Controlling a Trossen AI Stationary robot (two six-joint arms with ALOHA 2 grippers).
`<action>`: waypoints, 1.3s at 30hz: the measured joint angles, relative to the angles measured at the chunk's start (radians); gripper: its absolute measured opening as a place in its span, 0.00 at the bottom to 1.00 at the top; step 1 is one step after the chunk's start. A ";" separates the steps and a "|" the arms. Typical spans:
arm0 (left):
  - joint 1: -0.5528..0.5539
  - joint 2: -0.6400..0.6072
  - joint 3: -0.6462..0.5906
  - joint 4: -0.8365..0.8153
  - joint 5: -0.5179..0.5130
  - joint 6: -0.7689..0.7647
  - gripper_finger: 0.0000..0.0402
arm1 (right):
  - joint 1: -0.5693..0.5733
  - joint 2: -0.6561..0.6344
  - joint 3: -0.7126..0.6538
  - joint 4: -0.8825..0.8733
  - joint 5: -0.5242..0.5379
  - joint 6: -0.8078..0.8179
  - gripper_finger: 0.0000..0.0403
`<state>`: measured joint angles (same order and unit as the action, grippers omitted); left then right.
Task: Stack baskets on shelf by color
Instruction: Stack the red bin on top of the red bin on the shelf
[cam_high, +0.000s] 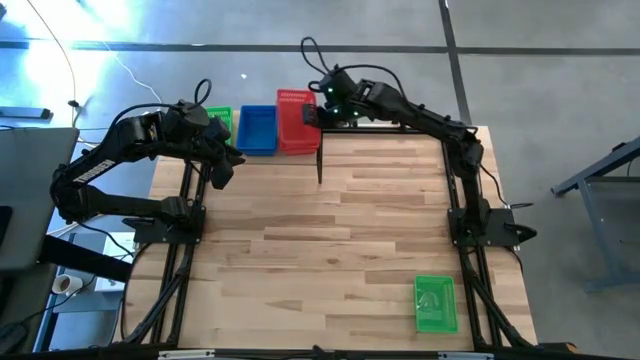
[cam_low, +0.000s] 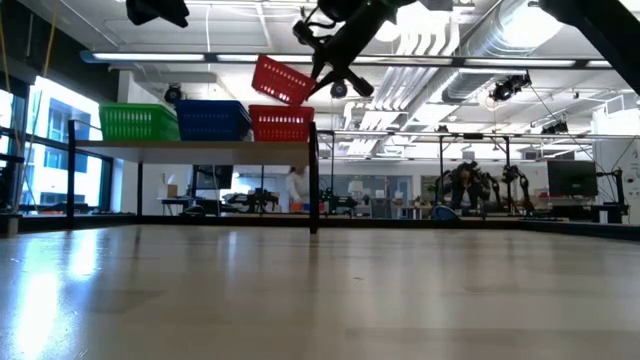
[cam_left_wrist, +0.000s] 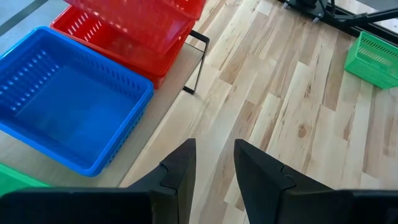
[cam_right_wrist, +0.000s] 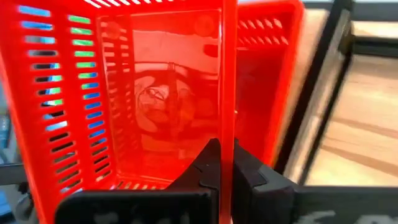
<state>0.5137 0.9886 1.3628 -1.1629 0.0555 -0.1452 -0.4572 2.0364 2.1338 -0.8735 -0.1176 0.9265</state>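
Green plastic marks the nearest thing, a lone green basket (cam_high: 435, 303) left on the table's (cam_high: 330, 250) near right. Farther back, the left gripper (cam_high: 222, 172) is held empty, fingers apart. Farthest, on the shelf (cam_low: 190, 146), a tilted red basket (cam_low: 281, 80) is pinched by the right gripper (cam_low: 322, 68); released crooked, it might snag the red stack (cam_low: 281, 122) or tumble off.
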 joint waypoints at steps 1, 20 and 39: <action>0.000 0.000 0.000 0.000 0.000 0.000 0.25 | 0.000 0.002 0.000 -0.013 0.003 0.004 0.00; 0.000 0.000 0.000 0.000 0.000 0.000 0.25 | -0.015 0.029 -0.001 -0.079 0.005 0.064 0.00; 0.000 0.000 0.000 0.000 0.000 -0.009 0.25 | -0.007 0.029 -0.001 -0.086 -0.011 0.120 0.00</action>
<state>0.5134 0.9886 1.3626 -1.1629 0.0555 -0.1537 -0.4641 2.0651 2.1330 -0.9597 -0.1284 1.0462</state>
